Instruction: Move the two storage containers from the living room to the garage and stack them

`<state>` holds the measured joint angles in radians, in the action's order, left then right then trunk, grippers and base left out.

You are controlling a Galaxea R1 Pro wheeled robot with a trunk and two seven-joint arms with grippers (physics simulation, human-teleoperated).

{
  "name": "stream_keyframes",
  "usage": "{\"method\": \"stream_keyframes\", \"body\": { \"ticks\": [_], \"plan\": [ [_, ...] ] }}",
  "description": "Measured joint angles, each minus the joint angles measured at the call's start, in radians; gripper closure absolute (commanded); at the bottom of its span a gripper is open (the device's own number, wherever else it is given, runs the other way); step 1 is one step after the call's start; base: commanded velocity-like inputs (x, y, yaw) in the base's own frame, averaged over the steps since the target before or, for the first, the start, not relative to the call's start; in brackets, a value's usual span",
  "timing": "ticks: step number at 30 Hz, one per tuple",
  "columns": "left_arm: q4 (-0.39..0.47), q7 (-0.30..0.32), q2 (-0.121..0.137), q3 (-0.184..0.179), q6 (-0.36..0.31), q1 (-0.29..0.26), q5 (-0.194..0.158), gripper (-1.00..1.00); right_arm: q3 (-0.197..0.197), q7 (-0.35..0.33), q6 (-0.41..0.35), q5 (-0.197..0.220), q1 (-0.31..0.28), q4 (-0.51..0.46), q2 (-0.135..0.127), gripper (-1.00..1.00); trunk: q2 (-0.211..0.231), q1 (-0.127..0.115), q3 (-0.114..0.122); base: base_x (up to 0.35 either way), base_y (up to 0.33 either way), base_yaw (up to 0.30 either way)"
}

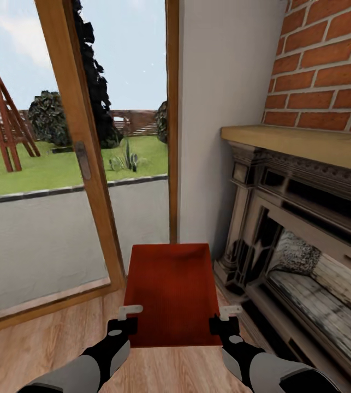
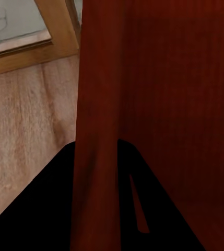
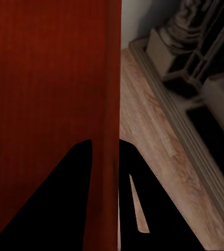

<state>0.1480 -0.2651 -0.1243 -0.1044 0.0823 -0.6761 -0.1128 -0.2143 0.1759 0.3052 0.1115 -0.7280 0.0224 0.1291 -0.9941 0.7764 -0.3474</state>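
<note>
Both hands clamp one container (image 1: pixel 172 292): the left hand (image 1: pixel 125 319) pinches its left wall, the right hand (image 1: pixel 227 321) its right wall, fingers closed on thin, plain orange-red sheet. Rectangular and open-topped, the container hangs over the light wood plank floor (image 1: pixel 44 338). Just right of it stands the dark stone fireplace (image 1: pixel 301 229) under rough brick (image 1: pixel 328 65); left of it, a wood-framed glass door (image 1: pixel 82 164).

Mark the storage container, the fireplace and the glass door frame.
storage container (image 1: pixel 172 292): head view, inner bottom.
fireplace (image 1: pixel 306 218): head view, dark carved surround.
glass door frame (image 1: pixel 82 153): head view, middle wooden post.
</note>
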Motion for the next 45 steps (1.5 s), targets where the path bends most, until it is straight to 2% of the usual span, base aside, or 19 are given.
{"method": "stream_keyframes", "body": {
  "ticks": [27, 45],
  "plan": [
    [0.001, 0.0, 0.0, 0.001, 0.0, 0.0, 0.002, 1.0, 0.0, 0.0, 0.002, 0.001, 0.0, 0.001, 0.0, 1.0, 0.0, 0.0, 0.0, -0.336, 0.0, 0.268],
    [0.001, 0.0, 0.0, 0.0, 0.0, 0.0, 0.002, 1.0, 0.0, 0.0, 0.002, 0.002, 0.0, 0.001, 0.0, 1.0, 0.0, -0.001, 0.0, -0.026, 0.0, 0.28]
  ]
}}
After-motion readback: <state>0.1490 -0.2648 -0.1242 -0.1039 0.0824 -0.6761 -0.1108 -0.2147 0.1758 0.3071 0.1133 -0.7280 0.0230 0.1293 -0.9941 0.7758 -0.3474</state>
